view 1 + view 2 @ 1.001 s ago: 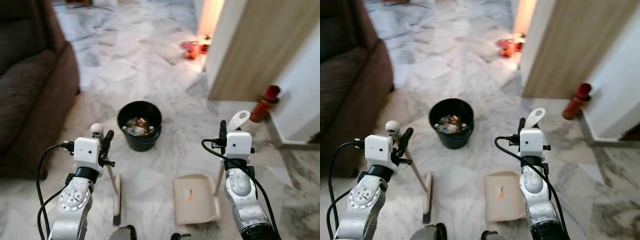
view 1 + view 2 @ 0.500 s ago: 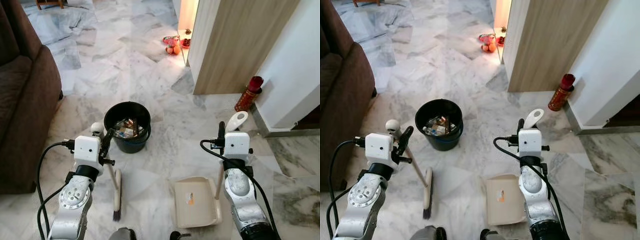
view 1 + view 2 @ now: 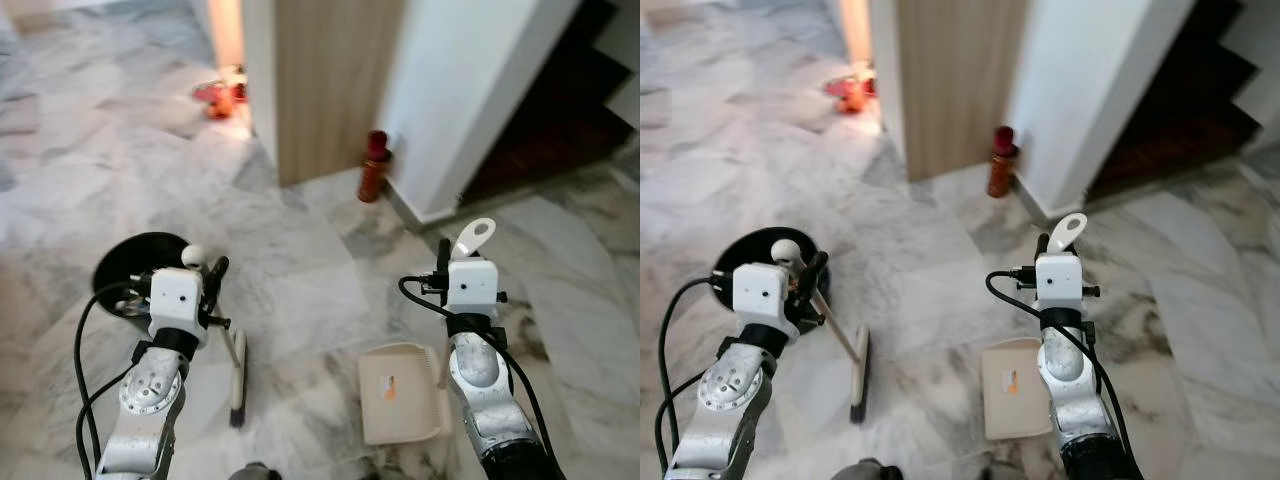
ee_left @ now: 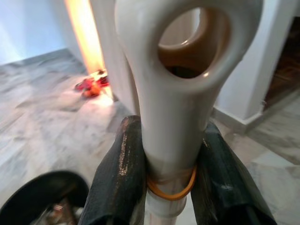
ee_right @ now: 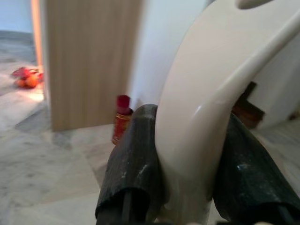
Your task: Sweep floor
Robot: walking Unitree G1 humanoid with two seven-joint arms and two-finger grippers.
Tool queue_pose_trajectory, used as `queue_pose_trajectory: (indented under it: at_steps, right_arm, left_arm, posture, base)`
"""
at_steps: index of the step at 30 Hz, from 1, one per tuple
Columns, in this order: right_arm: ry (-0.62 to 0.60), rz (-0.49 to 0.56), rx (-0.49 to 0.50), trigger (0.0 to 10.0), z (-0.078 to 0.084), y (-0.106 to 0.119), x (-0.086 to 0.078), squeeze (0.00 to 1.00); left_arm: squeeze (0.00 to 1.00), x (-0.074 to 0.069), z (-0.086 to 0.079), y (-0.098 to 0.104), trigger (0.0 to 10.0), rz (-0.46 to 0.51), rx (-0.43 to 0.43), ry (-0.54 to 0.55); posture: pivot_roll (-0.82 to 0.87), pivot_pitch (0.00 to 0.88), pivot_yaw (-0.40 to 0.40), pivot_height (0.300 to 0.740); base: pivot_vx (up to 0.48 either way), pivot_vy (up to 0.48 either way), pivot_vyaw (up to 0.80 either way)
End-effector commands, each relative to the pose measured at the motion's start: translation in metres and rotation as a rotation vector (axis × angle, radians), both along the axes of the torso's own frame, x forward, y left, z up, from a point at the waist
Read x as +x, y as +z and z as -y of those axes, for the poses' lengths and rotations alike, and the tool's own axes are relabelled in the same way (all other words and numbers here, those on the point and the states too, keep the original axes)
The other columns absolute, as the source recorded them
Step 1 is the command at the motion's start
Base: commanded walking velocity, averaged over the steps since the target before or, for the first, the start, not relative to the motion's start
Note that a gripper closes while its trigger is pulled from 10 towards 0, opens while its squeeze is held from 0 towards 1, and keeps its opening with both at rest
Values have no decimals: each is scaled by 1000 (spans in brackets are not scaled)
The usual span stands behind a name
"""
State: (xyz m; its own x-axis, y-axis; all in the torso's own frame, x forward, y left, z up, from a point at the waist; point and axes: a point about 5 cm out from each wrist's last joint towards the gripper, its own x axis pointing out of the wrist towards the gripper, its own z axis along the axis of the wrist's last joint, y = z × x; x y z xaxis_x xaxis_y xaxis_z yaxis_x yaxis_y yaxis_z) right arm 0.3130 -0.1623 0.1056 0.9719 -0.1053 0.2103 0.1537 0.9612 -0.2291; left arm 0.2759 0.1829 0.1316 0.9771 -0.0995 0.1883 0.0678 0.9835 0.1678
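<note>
Nearest the robot, on the marble floor [image 3: 300, 290]: one cream dustpan [image 3: 400, 393], lying flat before the right arm, a small orange-marked sticker on its tray.

Beside it to the left: one broom [image 3: 234, 372], cream handle slanting down to a dark bristle head that touches the floor.

Left hand [image 3: 207, 283]: both black fingers [image 4: 117, 178] pressed against the broom handle just under its looped end, an orange rubber band circling the handle at the grip.

Right hand [image 3: 442, 262]: black fingers [image 5: 133, 164] clamped on either side of the dustpan's upright cream handle, whose looped tip stands above the wrist.

Behind the left arm: one black bin [image 3: 135, 265], round, partly hidden by the arm, mixed rubbish inside.

Farther on, centre: one red bottle [image 3: 374, 166] standing upright on the floor, near the corner where a wood-panelled wall [image 3: 335, 80] meets a white wall [image 3: 460, 90].

Far right: dark steps [image 3: 560, 100] rising beyond the white wall.

Far left: small red and orange objects [image 3: 218, 95] on the floor in a warm patch of light; too small to identify.
</note>
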Motion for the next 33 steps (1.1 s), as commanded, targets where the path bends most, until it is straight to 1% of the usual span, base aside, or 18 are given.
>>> queue_pose_trajectory:
  at_steps: [1, 9, 14, 17, 33]
  right_arm:
    - [-19, -1, -2, 10000, 6, -1, -1, 0]
    - [-22, -2, -7, 10000, 7, -1, -1, 0]
    - [-24, -2, -7, 10000, 8, -1, -1, 0]
    - [-26, -3, -9, 10000, 9, -1, -1, 0]
    - [-25, -3, -9, 10000, 9, 0, 0, 0]
  left_arm:
    - [0, -2, 3, 1, 10000, 12, 11, -9]
    - [0, -1, 2, 2, 10000, 15, 18, -6]
    - [0, 0, 3, 2, 10000, 16, 20, -7]
    - [0, 0, 3, 2, 10000, 19, 8, -7]
    - [0, 0, 3, 3, 10000, 23, 8, -3]
  posture:
    - [130, 163, -11, 740]
    - [132, 166, -13, 740]
    - [123, 171, -14, 740]
    - [124, 171, -15, 740]
    - [118, 178, -21, 740]
  base:
    - [0, 0, -800]
    - [0, 0, -800]
    - [0, -431, -800]
    - [0, 0, -800]
    - [0, 0, -800]
